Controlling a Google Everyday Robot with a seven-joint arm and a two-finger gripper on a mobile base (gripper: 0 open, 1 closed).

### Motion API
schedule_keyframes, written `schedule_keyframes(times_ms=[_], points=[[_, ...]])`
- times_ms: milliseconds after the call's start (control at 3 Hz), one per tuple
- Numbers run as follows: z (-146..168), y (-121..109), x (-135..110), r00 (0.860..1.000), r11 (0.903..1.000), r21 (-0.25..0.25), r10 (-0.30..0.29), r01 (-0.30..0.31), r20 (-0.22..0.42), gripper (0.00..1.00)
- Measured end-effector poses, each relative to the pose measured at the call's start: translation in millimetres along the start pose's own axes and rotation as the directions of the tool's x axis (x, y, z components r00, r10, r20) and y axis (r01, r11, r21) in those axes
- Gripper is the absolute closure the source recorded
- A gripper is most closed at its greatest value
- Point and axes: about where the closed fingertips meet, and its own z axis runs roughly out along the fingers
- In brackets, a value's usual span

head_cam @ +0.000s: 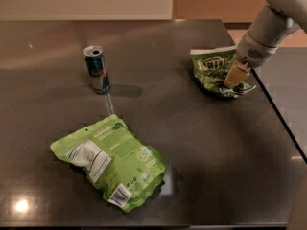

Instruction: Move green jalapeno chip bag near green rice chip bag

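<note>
The green jalapeno chip bag, dark green with white lettering, is at the table's far right and looks crumpled, with its near right part bunched up. My gripper comes down from the upper right and is shut on the bag's right side, with a tan finger over it. The green rice chip bag, a large lime-green pouch with a white label, lies flat at the front left, well apart from the gripper.
A blue and silver drink can stands upright at the back left. The dark table has its right edge just beyond the jalapeno bag, with a gap and a second surface past it.
</note>
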Motion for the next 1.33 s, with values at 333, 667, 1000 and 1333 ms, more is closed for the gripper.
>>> schedule_keyframes(times_ms=[333,667,1000,1333], points=[[-16,24,-9,0.999,0.9991,-0.042,-0.003,0.005,0.048,1.00],[-35,62,-25,0.993,0.9935,-0.109,-0.021,0.033,0.116,1.00],[-53,108,-42,0.979,0.9799,-0.182,-0.044,0.081,0.199,1.00],[-58,152,-56,0.964,0.9578,-0.258,-0.058,0.127,0.258,1.00]])
